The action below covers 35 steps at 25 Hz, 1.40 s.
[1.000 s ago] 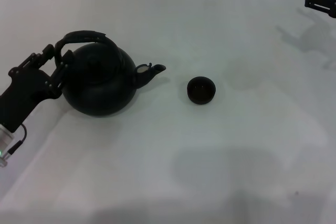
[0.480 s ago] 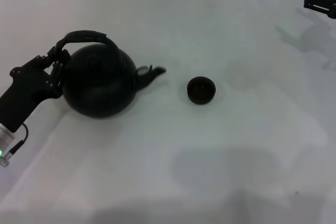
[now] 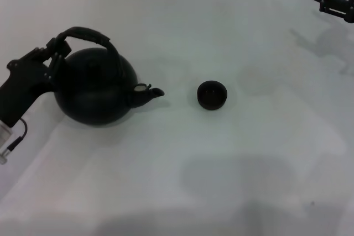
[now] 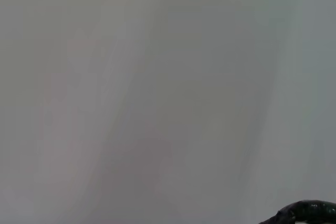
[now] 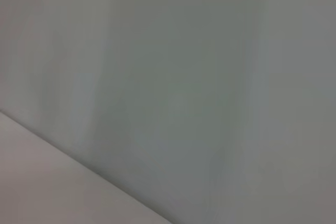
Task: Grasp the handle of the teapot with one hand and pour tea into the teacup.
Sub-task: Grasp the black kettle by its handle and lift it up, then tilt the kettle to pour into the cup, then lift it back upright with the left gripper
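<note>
Head view. One teapot (image 3: 94, 89): large, round, matte black, standing on the left part of the white table (image 3: 221, 164). Short curved spout (image 3: 148, 93) points toward the middle of the table. One arched handle (image 3: 88, 37), dark and rough-textured, rises over the top of the pot and leans toward the left side. One teacup (image 3: 212, 94): small, round, black, without a handle, upright, near the table's centre, to the right of the spout and apart from it.

Left claw (image 3: 57, 54): one, black, at the left edge, set against the left end of the handle where it meets the pot. Its fingers are closed narrowly on the handle. A thin cable hangs from the arm behind it.

Right claw (image 3: 333, 3): one, at the far right corner of the table, well apart from teapot and teacup, touching nothing. It is wide open.

Left wrist view. Plain pale surface fills nearly everything; one dark curved piece (image 4: 307, 212) shows at the edge, too little to identify with certainty.

Right wrist view. Only pale grey surfaces, with no object in sight.
</note>
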Motion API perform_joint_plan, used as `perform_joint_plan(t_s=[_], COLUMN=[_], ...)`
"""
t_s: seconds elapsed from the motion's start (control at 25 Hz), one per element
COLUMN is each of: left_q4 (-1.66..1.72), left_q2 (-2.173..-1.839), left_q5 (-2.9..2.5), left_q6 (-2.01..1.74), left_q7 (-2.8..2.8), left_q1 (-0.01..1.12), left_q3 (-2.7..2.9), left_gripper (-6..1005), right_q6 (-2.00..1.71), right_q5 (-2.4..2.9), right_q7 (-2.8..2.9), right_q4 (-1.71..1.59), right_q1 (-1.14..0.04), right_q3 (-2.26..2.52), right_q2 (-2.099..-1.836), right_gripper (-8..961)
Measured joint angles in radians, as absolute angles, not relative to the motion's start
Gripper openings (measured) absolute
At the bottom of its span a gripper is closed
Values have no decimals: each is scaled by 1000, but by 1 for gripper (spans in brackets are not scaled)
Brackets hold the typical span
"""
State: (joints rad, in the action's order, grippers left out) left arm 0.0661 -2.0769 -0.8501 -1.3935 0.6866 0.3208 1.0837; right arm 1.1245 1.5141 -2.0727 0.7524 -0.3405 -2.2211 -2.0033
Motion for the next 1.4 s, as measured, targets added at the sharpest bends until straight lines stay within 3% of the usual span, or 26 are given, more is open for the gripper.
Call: perform_joint_plan(t_s=[0.32,0.96,1.4], left_q4=[218,960,1277], left_q2=[-2077,-2077,-2075], left_q5=[-895,-1461,-1799], left_q6=[-1307,-933,-867], left_q7=[807,1531,1911], left_q1=[323,263,251], left_q3=[1113,1224,1378], left_gripper=[171,165,165], right_q6=[1126,1130,1156], right_q5=[1510,1433,1360], right_q7=[-2075,-2139,-2178], right_q4=[739,687,686], right_q1=[-343,-337,-329], right_q3=[-2221,-2225,-2230], right_q2=[-2005,-2005,-2004], right_gripper=[846,846,845])
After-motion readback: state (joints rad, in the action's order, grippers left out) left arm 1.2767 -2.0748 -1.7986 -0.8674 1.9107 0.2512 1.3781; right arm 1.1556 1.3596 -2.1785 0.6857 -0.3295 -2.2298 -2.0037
